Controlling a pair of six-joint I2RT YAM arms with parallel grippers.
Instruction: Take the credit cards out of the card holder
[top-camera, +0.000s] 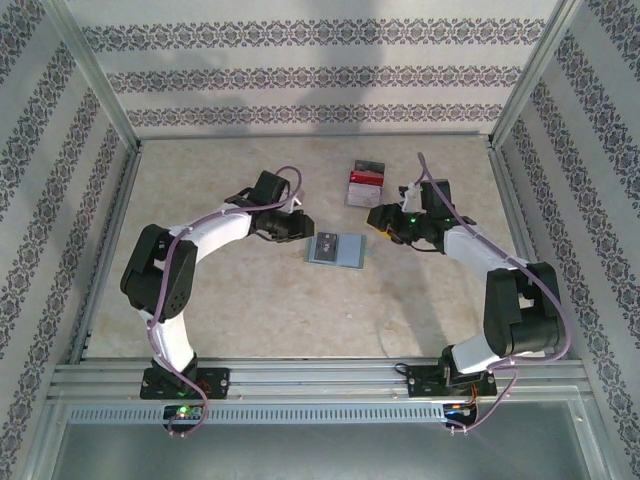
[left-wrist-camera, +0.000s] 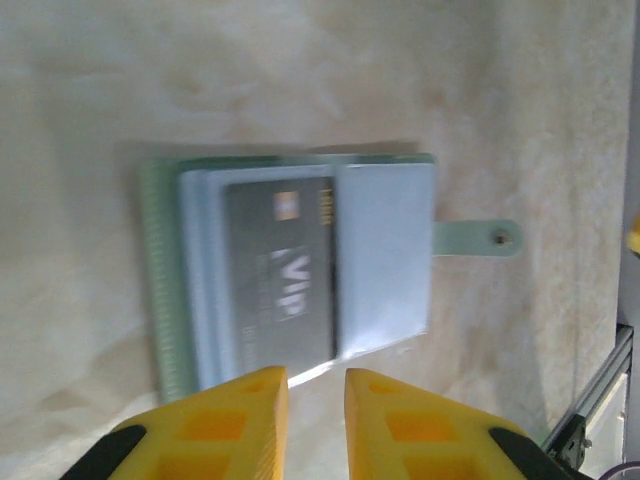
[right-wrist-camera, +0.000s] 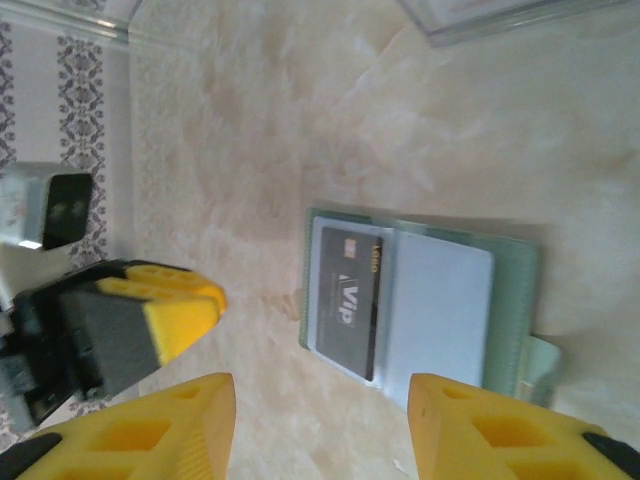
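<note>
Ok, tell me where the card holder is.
In the top view the card holder lies open mid-table between the left hand and right hand, just nearer the arms than the card stack.

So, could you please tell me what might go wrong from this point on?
The card holder lies unpinned on the smooth table; tugging the dark card may drag the holder along.
The left claw, barely open at the holder's edge, could pinch holder and card together.
The right claw hovers close by, so the two might bump.
</note>
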